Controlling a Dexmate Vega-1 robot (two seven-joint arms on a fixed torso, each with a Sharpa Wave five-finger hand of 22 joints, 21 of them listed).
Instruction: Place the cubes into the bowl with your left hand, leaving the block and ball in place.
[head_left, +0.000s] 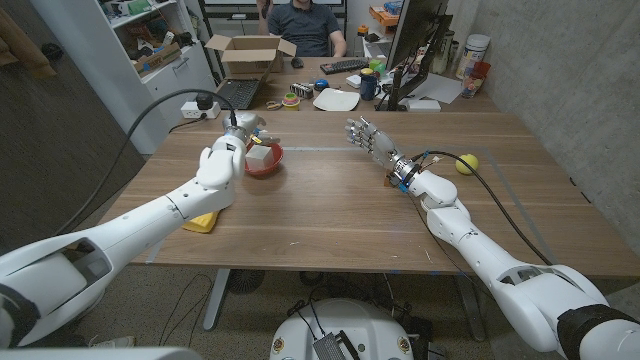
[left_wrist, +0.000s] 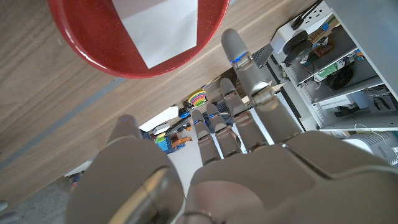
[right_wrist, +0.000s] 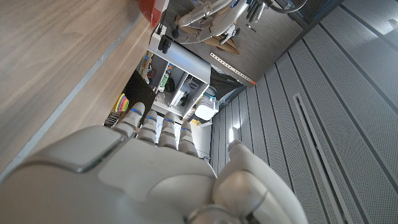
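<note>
Beside the red round bowl, where I see a white cube lying inside, my left hand hovers holding nothing, fingers apart; my right hand stands spread, near the yellow ball; yellow block under my left forearm

My left hand is showing white with grey fingers, and my right hand is showing grey and metallic on a white arm. The bowl is glowing speckled red, with a white cube lying in it. Near my left forearm a yellow block is peeking out. Far right, a yellow-green ball is sitting on the brown wood-grain table.
</note>
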